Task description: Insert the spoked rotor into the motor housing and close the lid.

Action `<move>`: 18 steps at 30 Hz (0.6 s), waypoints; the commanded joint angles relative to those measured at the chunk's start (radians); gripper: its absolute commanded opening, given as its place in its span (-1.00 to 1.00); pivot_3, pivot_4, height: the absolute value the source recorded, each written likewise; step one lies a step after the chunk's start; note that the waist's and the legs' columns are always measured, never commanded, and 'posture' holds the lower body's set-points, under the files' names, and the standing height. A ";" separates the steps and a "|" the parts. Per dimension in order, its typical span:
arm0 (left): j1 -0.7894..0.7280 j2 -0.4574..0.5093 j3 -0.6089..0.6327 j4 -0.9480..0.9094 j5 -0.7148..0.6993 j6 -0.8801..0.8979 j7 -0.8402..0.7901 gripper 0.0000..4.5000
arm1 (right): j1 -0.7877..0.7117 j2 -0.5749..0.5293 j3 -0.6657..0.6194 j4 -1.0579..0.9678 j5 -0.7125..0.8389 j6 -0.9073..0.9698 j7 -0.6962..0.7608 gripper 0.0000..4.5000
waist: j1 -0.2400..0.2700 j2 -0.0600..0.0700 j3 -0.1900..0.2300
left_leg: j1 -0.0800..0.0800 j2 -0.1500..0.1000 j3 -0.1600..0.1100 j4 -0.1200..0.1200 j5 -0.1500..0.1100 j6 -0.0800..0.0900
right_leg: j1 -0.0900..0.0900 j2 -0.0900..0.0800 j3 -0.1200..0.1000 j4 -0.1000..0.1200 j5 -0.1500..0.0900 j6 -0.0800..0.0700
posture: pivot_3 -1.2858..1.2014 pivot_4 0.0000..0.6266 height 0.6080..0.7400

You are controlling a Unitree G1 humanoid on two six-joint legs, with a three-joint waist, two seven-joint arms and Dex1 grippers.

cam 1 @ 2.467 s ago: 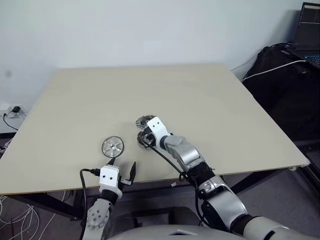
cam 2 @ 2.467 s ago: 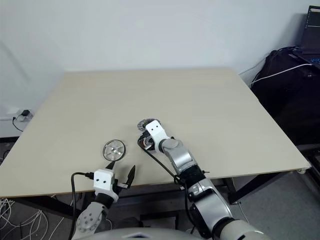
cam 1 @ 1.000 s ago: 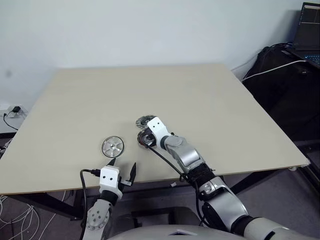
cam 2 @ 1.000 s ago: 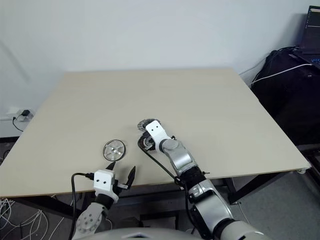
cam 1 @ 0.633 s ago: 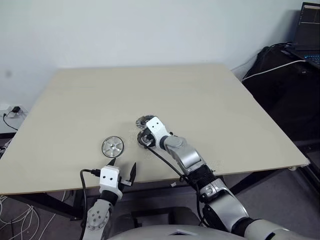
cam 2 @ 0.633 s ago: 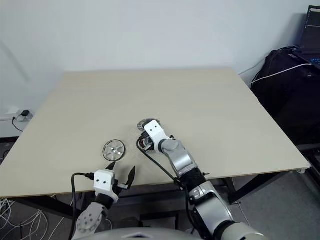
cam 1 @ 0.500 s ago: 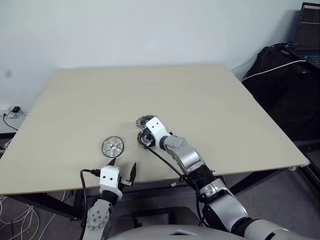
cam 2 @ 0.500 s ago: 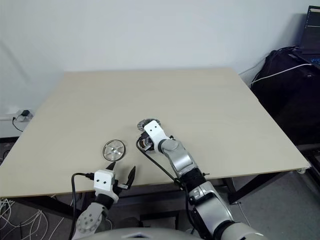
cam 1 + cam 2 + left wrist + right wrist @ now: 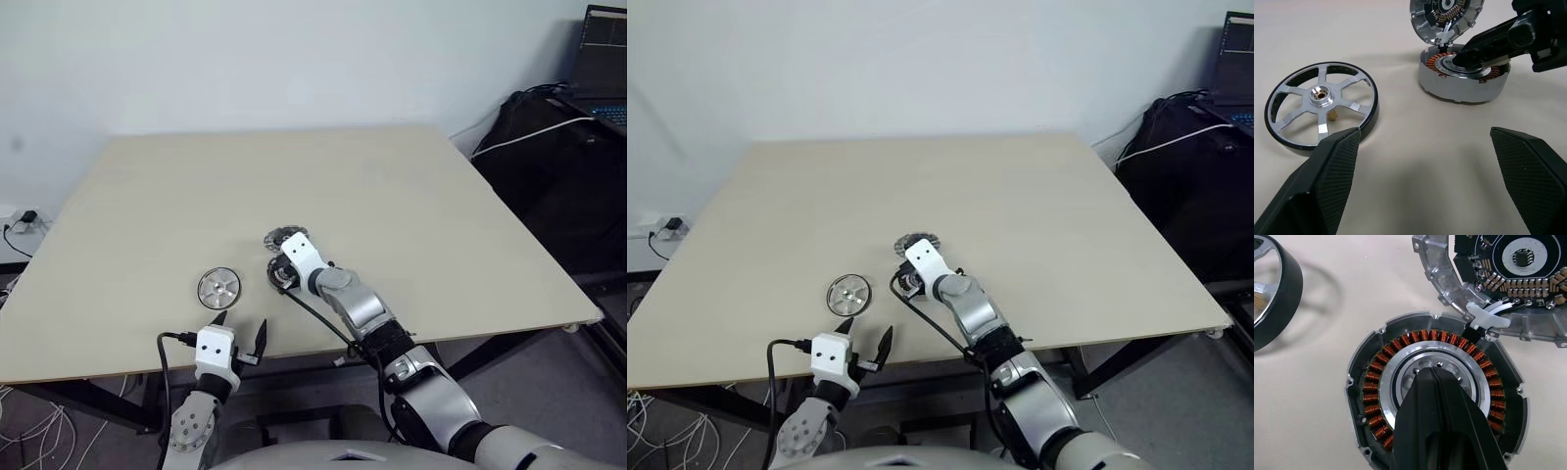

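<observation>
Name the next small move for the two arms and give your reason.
Probably the left gripper should ease forward and close on the spoked rotor. The rotor lies flat on the table, just ahead of its open fingers. The right gripper, shut, presses on the silvery centre of the motor housing, whose lid stands open, so it would need to clear.

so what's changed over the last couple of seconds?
Little. The right gripper, shut, has crept slightly toward the robot's left with its tips over the silvery centre of the motor housing; whether the housing itself slid, I can't tell. Nothing was taken hold of or let go. The spoked rotor lies where it was, the lid stays open behind the housing, and the left gripper stays open at the table edge.
</observation>
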 commanded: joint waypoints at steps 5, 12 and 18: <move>-0.005 -0.002 0.000 -0.043 -0.010 -0.006 -0.003 1.00 | 0.001 0.010 -0.015 -0.105 0.029 -0.011 0.027 -0.99 | -0.002 0.000 0.000 | 0.000 0.000 0.000 0.000 0.000 0.000 | 0.000 0.000 0.000 0.000 0.000 0.000 | 0.03 -1.00 1.00; -0.009 0.004 0.000 -0.040 -0.010 -0.006 -0.009 1.00 | 0.056 -0.024 -0.029 -0.237 0.045 0.016 0.035 -0.99 | 0.008 0.000 0.000 | -0.002 0.000 -0.001 0.000 0.000 0.000 | -0.001 0.000 0.000 -0.001 0.000 0.000 | 0.03 -1.00 1.00; -0.014 0.009 0.000 -0.035 -0.010 -0.006 -0.014 1.00 | 0.096 -0.049 -0.036 -0.300 0.051 0.040 0.029 -0.99 | 0.008 0.000 0.000 | -0.002 -0.001 -0.001 0.000 0.000 0.000 | -0.001 0.000 0.000 -0.001 0.000 0.000 | 0.03 -1.00 1.00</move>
